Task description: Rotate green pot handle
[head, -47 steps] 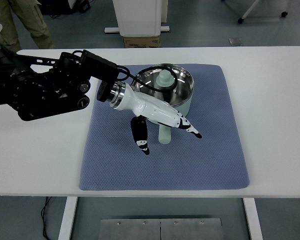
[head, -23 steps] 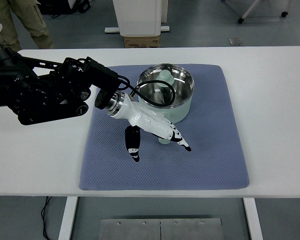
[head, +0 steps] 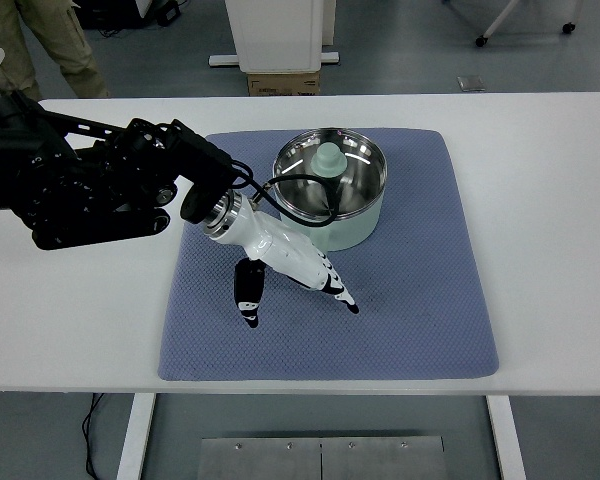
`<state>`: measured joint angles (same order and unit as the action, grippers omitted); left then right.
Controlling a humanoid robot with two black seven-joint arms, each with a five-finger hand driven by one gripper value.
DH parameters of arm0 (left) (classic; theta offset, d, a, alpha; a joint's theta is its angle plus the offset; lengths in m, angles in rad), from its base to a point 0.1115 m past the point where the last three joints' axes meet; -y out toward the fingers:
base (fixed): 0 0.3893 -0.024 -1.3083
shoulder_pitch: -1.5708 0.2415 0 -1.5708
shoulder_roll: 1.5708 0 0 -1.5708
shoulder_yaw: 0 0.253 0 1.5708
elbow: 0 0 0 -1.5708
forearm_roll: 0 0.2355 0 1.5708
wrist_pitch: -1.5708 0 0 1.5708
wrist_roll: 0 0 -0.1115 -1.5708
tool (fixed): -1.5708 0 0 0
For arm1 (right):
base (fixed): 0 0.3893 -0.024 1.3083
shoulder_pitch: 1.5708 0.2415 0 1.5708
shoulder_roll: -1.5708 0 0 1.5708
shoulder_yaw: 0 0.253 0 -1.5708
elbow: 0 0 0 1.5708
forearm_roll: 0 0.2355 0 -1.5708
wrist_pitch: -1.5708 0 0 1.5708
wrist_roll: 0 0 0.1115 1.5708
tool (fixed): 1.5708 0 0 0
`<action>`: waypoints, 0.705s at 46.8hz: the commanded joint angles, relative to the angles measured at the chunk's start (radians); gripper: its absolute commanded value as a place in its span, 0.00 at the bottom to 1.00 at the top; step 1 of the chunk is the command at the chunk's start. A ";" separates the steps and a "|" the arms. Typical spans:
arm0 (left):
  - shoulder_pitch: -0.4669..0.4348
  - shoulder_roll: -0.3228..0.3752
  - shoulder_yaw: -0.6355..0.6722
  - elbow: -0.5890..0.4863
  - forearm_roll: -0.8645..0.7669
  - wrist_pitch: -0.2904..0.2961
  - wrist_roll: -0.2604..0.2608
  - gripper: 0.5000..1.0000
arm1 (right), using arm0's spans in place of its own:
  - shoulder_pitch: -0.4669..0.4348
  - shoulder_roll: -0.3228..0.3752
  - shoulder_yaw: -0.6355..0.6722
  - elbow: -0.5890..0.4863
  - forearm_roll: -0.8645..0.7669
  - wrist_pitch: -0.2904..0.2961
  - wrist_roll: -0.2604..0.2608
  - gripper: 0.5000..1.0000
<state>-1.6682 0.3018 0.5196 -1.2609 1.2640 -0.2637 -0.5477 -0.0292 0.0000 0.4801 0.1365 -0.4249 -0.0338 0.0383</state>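
The left hand [head: 285,265] hovered open-fingered over the mat [head: 420,300], clear of the pot [head: 332,185], having turned its handle leftward without closing on it.

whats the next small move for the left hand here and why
Probably draw the left hand clear toward the left edge: its fingers are spread over the blue mat, holding nothing, and no handle sticks out in front of the green pot.

- One green pot [head: 332,190], centre of the frame
- One blue mat [head: 420,290] under it
- One white table [head: 550,220]
- One robot hand [head: 285,265], left of centre
- One cardboard box [head: 283,84], top centre
- One person [head: 50,45], upper left corner
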 commanded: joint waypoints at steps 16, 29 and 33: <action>-0.071 0.014 0.077 0.000 0.107 0.000 -0.004 1.00 | 0.000 0.000 0.000 0.000 0.000 0.000 0.000 1.00; -0.099 0.020 0.117 0.000 0.236 0.000 -0.031 1.00 | 0.000 0.000 0.000 0.000 0.000 0.000 0.000 1.00; -0.110 0.026 0.141 0.000 0.265 0.000 -0.031 1.00 | 0.000 0.000 0.000 0.000 0.000 0.000 0.000 1.00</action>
<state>-1.7720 0.3232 0.6431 -1.2610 1.5084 -0.2641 -0.5792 -0.0292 0.0000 0.4801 0.1365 -0.4249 -0.0338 0.0383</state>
